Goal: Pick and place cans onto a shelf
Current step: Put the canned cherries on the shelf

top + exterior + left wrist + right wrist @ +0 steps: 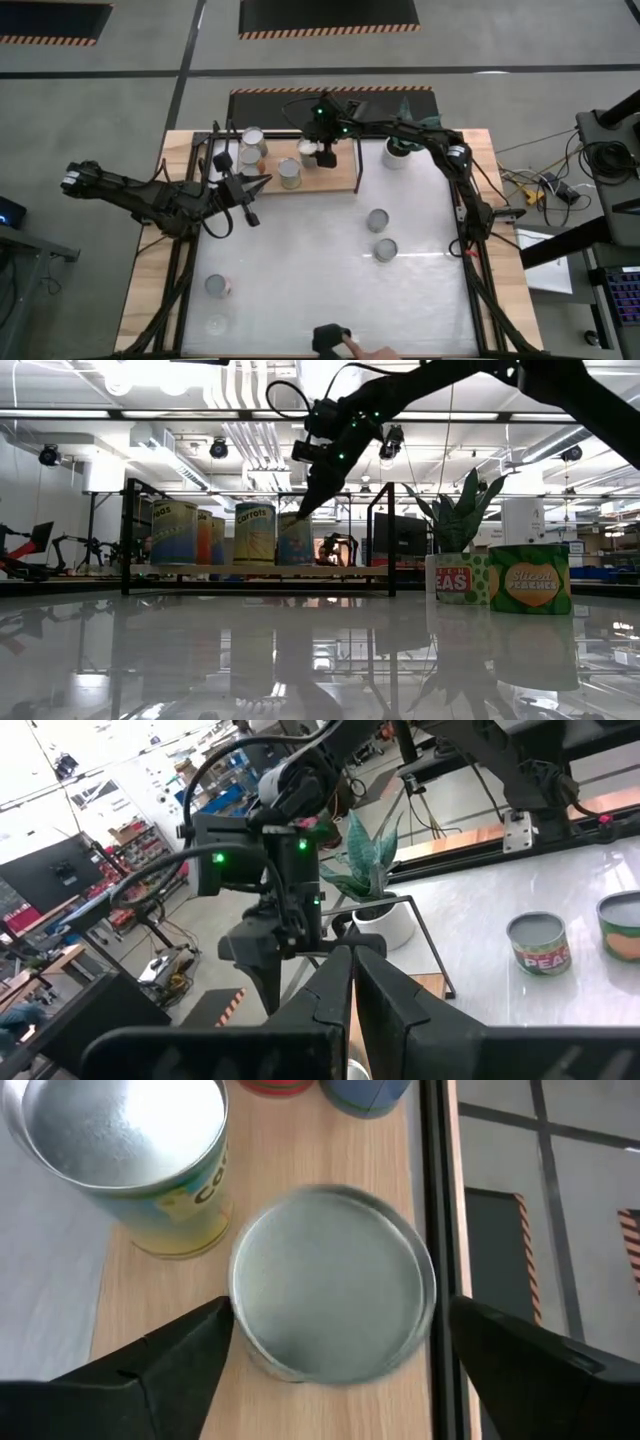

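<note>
Because the can (333,1283) already stood upright on the shelf (150,1295), beside a taller can (130,1160) near the frame edge, the right gripper (335,1355) hung directly above it with fingers spread wide, apart from its sides. The left gripper (262,181), pressed together, waited off the shelf's front edge. Several cans (381,235) sat on the table (300,270).
</note>
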`<state>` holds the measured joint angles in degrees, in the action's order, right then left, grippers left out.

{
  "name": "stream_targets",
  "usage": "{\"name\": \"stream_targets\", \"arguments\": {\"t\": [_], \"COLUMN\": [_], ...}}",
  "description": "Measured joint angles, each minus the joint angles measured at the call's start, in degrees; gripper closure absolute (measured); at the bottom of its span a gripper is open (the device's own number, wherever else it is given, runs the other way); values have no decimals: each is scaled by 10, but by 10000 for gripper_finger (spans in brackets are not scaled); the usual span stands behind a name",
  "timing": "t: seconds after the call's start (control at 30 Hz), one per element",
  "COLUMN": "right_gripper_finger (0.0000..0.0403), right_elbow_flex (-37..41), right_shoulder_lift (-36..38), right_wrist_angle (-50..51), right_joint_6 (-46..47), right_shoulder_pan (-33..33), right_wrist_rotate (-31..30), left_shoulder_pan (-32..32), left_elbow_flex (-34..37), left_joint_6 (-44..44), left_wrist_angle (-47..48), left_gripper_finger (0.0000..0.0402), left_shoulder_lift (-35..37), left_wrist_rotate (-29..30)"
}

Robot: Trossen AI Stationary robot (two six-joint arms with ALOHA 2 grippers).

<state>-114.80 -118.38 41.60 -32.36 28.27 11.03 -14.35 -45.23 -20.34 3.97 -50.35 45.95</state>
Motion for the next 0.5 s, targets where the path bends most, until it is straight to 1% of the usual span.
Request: {"name": "stream_targets", "arguments": {"t": [0.2, 0.37, 0.5], "right_gripper_finger": [40, 40, 40], "right_elbow_flex": [-1, -15, -40], "right_shoulder_lift": [-8, 9, 28], "right_wrist_angle": [-1, 9, 51], "right_joint_6": [0, 9, 10], "right_shoulder_pan": [0, -3, -8], "right_wrist_rotate": [-1, -3, -5], "left_shoulder_pan": [0, 0, 0], "left_elbow_flex": [0, 0, 0], "left_joint_6": [0, 0, 0], "left_wrist_angle": [0, 0, 0], "left_gripper_finger": [402, 402, 402], "left_shoulder_lift": [0, 0, 0], "left_wrist_rotate": [0, 0, 0]}}
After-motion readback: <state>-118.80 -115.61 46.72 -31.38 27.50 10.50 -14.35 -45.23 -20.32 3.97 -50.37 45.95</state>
